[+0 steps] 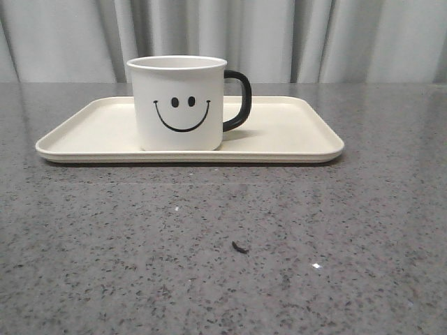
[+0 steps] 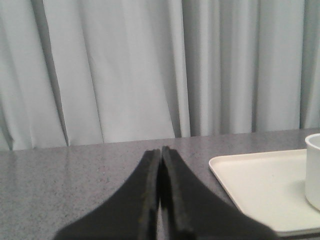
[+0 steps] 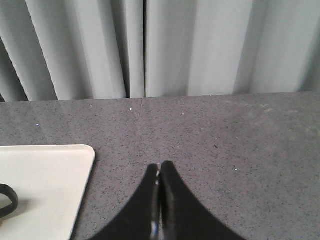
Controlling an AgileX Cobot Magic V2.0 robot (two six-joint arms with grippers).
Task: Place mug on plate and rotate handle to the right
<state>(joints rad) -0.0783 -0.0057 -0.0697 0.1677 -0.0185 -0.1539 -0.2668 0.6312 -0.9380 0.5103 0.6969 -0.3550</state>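
- While the mug (image 1: 179, 103) stands upright on the plate (image 1: 293, 132), handle (image 1: 238, 100) rightward, a smiley print faces front.
- Left gripper (image 2: 161, 152) and right gripper (image 3: 160, 166): fingers pressed together, empty.
- Grey curtain (image 1: 335, 38) behind; dark speck (image 1: 240, 247) on the tabletop (image 1: 209, 265).

The dark grey speckled stone-look table (image 1: 349, 237) carries one large flat cream rectangular plate (image 1: 293, 132) with rounded corners, resting flat toward the far edge. A small dark scrap (image 1: 239, 247) lies on the bare surface nearer the front, well apart from the plate.
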